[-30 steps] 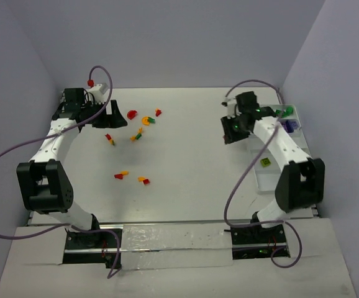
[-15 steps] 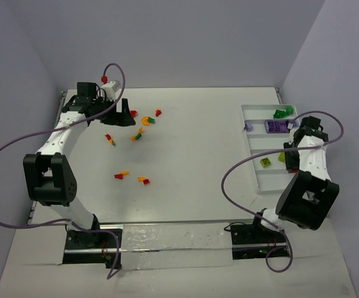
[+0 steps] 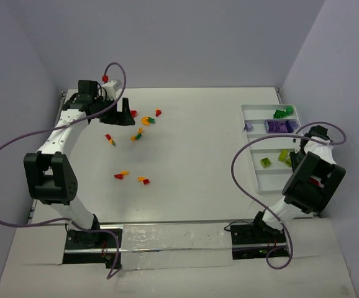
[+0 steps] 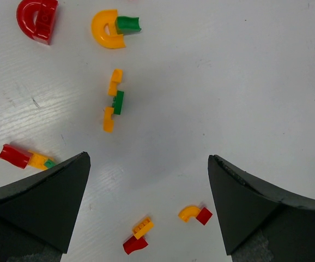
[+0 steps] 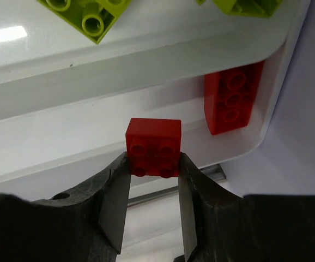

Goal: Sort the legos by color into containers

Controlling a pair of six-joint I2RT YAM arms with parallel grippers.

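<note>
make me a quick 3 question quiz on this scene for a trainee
1. True or false: the left hand is shut on something.
2. What colour is the brick in the right hand? A green, B red, C purple.
3. Fill in: the loose brick in the tray nearest the held one is ___.
Key: 1 false; 2 B; 3 red.
</note>
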